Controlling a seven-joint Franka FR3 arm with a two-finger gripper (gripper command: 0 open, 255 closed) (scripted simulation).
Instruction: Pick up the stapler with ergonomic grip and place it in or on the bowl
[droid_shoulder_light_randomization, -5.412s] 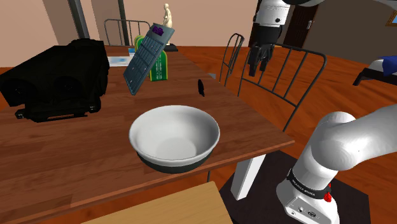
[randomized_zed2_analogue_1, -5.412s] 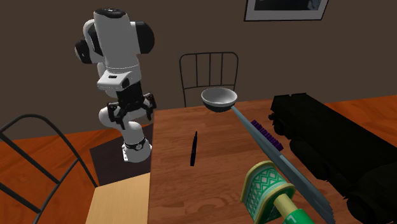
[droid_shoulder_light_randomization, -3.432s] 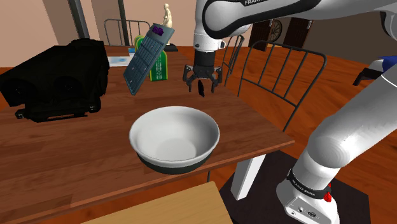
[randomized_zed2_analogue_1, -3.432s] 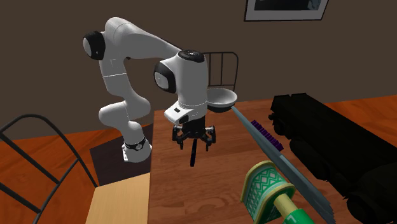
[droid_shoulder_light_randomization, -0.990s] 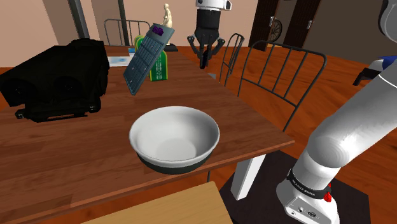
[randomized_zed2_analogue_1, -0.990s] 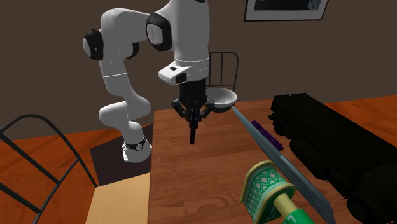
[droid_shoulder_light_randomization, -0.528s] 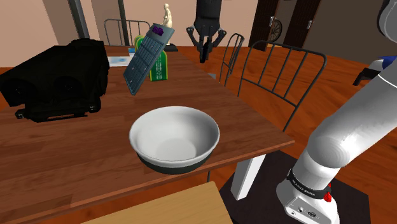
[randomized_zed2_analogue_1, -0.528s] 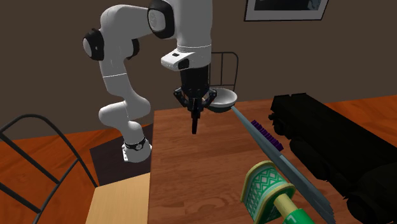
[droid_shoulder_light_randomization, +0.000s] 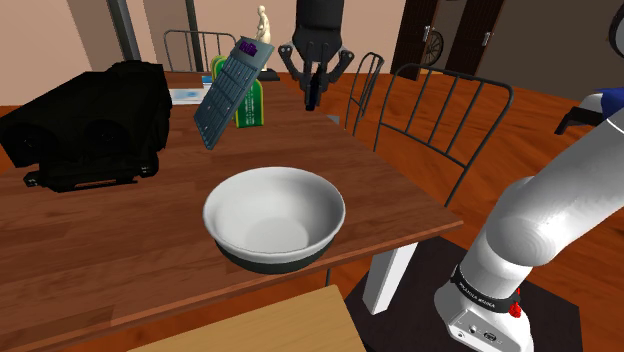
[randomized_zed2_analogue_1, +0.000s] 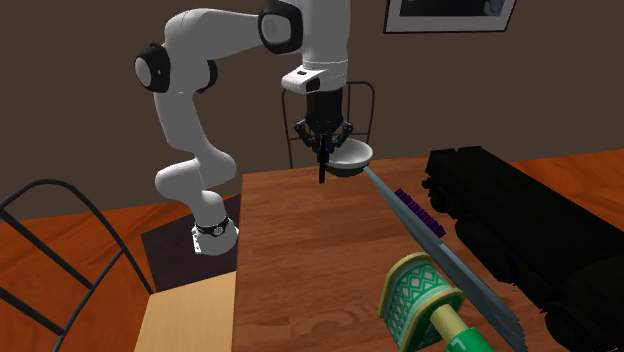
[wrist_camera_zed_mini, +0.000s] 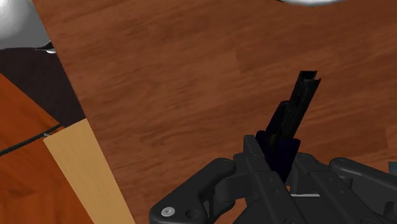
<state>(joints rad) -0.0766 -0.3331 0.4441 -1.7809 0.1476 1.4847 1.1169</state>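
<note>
A slim black stapler (droid_shoulder_light_randomization: 310, 98) hangs upright in the air, clasped at its upper end by my black gripper (droid_shoulder_light_randomization: 313, 80), which is shut on it. It is high above the table's far side, beyond the white bowl (droid_shoulder_light_randomization: 232, 232) with a dark base that stands near the table's front edge. In the second exterior view the gripper (randomized_zed2_analogue_1: 322, 152) and stapler (randomized_zed2_analogue_1: 322, 172) hang just in front of the bowl (randomized_zed2_analogue_1: 352, 152). The wrist view has the stapler (wrist_camera_zed_mini: 296, 105) sticking out from between the fingers of the gripper (wrist_camera_zed_mini: 278, 153), over brown wood.
On the wooden table (droid_shoulder_light_randomization: 120, 230) lie a big black bag (droid_shoulder_light_randomization: 90, 120), a tilted blue-grey keyboard (droid_shoulder_light_randomization: 228, 90) and a green bottle (droid_shoulder_light_randomization: 252, 108). Metal chairs (droid_shoulder_light_randomization: 440, 110) stand by the table's right side. A light wooden board (droid_shoulder_light_randomization: 260, 325) lies at the front.
The gripper has lifted the stapler higher off the table. It has drifted a little to the shoulder view's left, and towards the bowl in the second exterior view.
</note>
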